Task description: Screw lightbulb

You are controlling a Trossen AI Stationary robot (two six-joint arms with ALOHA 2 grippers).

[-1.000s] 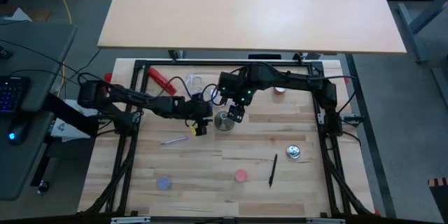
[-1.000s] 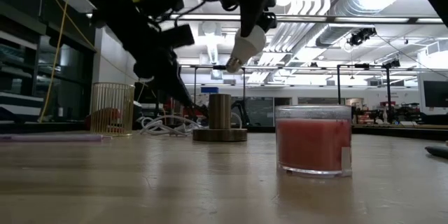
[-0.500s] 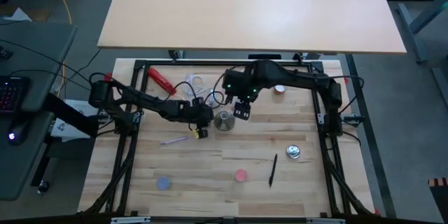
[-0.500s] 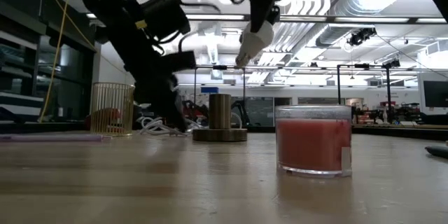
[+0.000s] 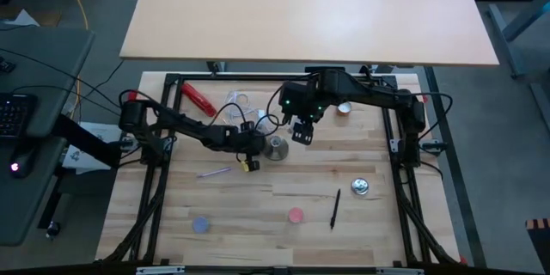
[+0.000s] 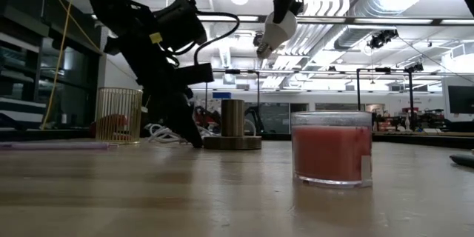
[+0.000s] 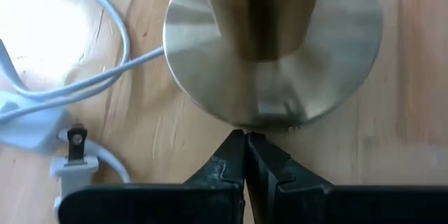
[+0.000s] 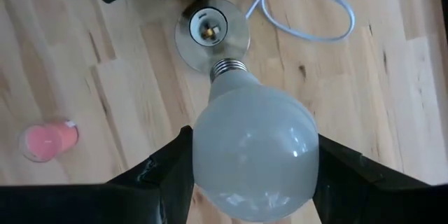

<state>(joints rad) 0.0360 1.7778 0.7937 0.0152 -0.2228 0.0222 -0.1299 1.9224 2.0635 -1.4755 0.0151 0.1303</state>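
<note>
A grey metal socket stand (image 5: 275, 148) rests on its round base in the middle of the table, its socket (image 8: 208, 29) facing up. The white frosted lightbulb (image 8: 255, 154) hangs above and a little to the right of it (image 6: 275, 31), with my right gripper (image 5: 301, 131) shut on it. My left gripper (image 7: 245, 140) is shut and slants down to the table at the left rim of the stand's base (image 6: 206, 142). My left gripper's shut fingertips (image 7: 234, 147) meet the rim of the stand's round base (image 7: 245, 122) at table level, slanting down from the table's left. My right gripper pinches the bulb's globe (image 8: 203, 147) between its two fingers, which come from above. The bulb is clear of the stand, and its silvery screw base (image 8: 225, 68) points down toward the socket.
A white cord with a plug (image 7: 70, 154) lies left of the stand. Near the front edge are a pink candle jar (image 6: 331, 148), a black pen (image 5: 334, 208), a silver disc (image 5: 360, 187) and a blue disc (image 5: 201, 224). A red tool (image 5: 198, 97) lies at the far left.
My left gripper has sunk to the table at the rim of the stand's base, and its fingers have come together. My right gripper has risen with the lightbulb and drifted a little toward the table's right. The stand has stayed where it was.
</note>
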